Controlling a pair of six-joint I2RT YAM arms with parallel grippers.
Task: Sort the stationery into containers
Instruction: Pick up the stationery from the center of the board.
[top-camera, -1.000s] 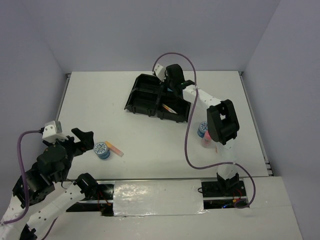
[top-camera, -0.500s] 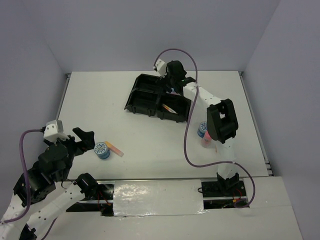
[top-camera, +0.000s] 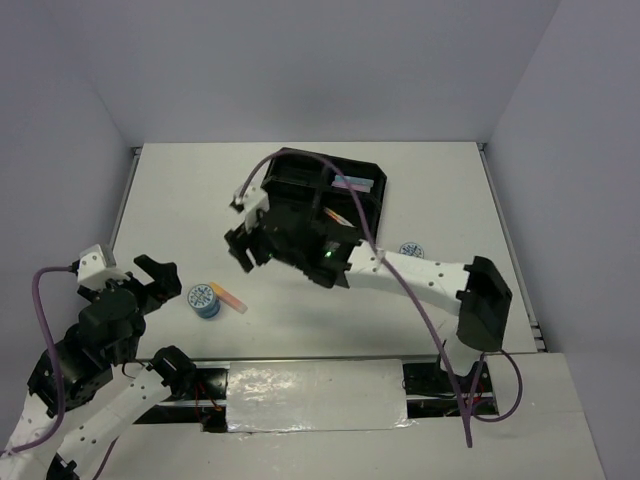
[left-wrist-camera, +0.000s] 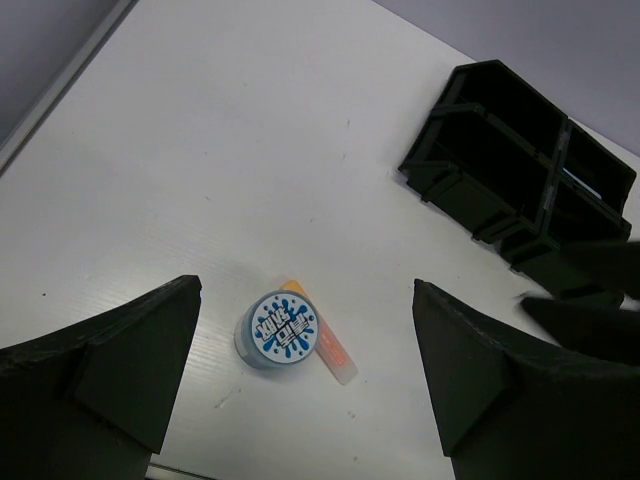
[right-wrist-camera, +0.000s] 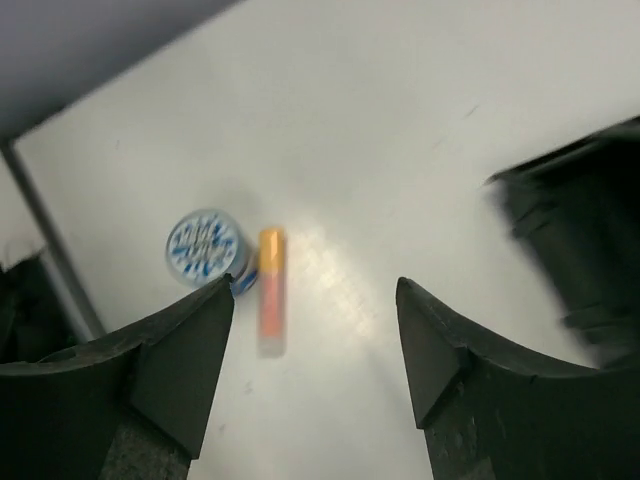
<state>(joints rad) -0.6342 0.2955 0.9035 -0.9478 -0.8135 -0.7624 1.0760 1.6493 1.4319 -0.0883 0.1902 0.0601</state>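
**Black-fingered right gripper leaves the tray for the loose items**

Black plastic four-compartment tray (left-wrist-camera: 455, 195) stands at the far middle of the white table (top-camera: 180, 200). A pink-and-purple item (top-camera: 352, 182) lies in one far compartment and a thin orange-yellow pen (top-camera: 338, 215) in a nearer one. A second ago the right gripper (top-camera: 243, 250) was low over the far side of this tray. The right arm has since swung across to the left, and the gripper now hangs above bare table between the tray and the two loose items. Its wrist view shows the fingers (right-wrist-camera: 170, 370) spread apart with nothing between them, so the drop into the tray looks complete.

Ahead of those fingers lie a round blue-and-white tape roll (right-wrist-camera: 203, 243) and a short orange marker (right-wrist-camera: 270, 290). The two are touching or nearly so, and both sit well apart from the tray. The left gripper (top-camera: 160, 278) waits just to the left of the same pair, its fingers (left-wrist-camera: 110, 370) fully spread and empty.

A second blue-and-white tape roll (top-camera: 411, 250) rests on the table right of the tray, also unsorted. The pink-capped bottle cannot be seen.

By judgement, the roll or the marker is the next pick. Since both arms face that pair, one should hold back.
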